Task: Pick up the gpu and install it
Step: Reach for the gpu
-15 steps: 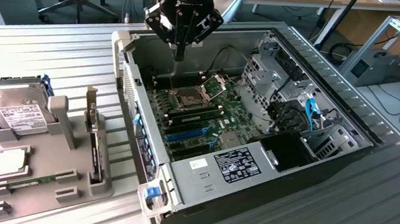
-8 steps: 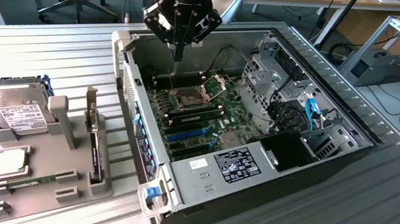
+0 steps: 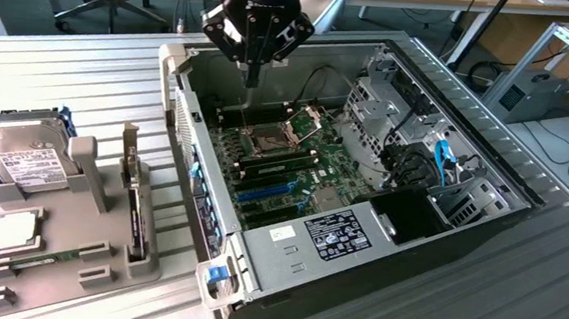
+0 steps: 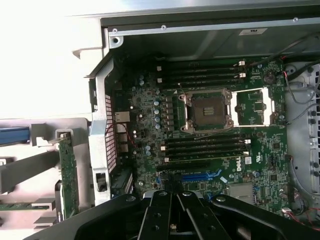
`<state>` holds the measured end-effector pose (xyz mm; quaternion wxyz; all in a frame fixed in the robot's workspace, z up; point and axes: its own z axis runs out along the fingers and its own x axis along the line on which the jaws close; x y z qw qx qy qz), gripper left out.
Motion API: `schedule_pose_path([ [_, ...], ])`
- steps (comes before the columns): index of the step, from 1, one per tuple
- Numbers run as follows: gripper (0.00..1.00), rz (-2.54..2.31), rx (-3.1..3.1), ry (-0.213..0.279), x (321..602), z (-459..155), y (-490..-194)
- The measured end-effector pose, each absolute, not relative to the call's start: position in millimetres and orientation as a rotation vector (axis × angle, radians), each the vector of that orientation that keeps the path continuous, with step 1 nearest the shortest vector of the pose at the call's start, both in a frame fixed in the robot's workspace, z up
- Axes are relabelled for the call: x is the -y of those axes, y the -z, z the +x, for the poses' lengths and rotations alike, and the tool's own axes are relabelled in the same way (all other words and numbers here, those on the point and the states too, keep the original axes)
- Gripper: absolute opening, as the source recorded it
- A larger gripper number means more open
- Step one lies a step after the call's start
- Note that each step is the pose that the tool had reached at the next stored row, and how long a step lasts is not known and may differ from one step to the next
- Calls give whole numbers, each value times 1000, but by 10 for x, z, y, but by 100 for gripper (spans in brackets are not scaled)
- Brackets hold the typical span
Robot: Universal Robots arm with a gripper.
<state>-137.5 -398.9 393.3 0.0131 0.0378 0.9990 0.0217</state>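
High in the middle of the exterior view, your gripper (image 3: 254, 78) hangs over the open computer case (image 3: 255, 257), its fingers pressed together and carrying nothing. The gpu (image 3: 136, 208) stands on its edge in the grey holder (image 3: 78, 226) at the lower left, well apart. I judge you should spread the fingers before descending and cross the case wall high. The hard drive (image 3: 22, 160) crowds the holder's far side.

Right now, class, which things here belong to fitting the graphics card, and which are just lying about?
Job: graphics card standing in the grey rack; open computer case; gripper, shut, above the case.
Lying about: hard drive; processor chip; memory stick.
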Motion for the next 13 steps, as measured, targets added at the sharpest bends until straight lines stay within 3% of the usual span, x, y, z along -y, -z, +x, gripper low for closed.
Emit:
schedule_pose_path([
  [13, 11, 118, -3112, -68, 3990, -1413, -3933],
])
